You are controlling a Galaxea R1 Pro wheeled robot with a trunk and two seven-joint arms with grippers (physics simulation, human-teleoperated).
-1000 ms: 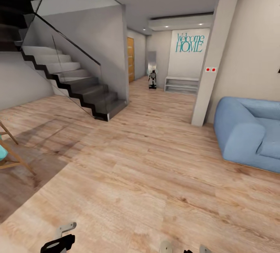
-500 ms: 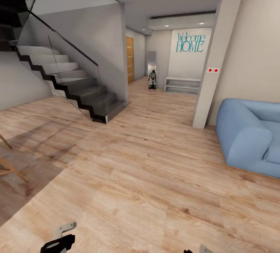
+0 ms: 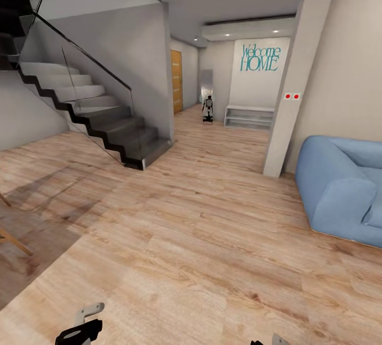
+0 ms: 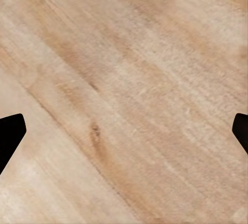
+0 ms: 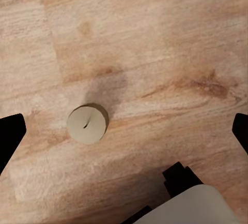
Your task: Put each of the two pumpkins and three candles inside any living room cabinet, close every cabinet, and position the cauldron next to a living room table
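Left gripper (image 4: 124,133): fingers spread wide apart, empty, over bare wooden floor (image 3: 201,239); in the head view it sits at the near left edge (image 3: 79,329).
Chair: at the far left edge, two wooden legs (image 3: 10,239) cut off by the frame, the rest hidden.
Staircase (image 3: 90,111): left and far, dark steps behind a glass rail.
Hallway: far centre, a "Welcome HOME" sign (image 3: 259,58) above a low white shelf (image 3: 248,117), with a small robot figure (image 3: 208,109) too small to make out.
Sofa (image 3: 345,191): blue, right side, cut off by the frame.
Right gripper (image 5: 124,133): fingers wide apart, holding nothing; a sliver of it shows at the near right edge of the head view (image 3: 265,341).
Candle (image 5: 87,124): one beige stub standing on the floor beneath the right gripper, clear of both fingers.
Progress: judged early or mid-way; at least this candle is not stowed.
Hard to tell: from these views, how the other task things stand.
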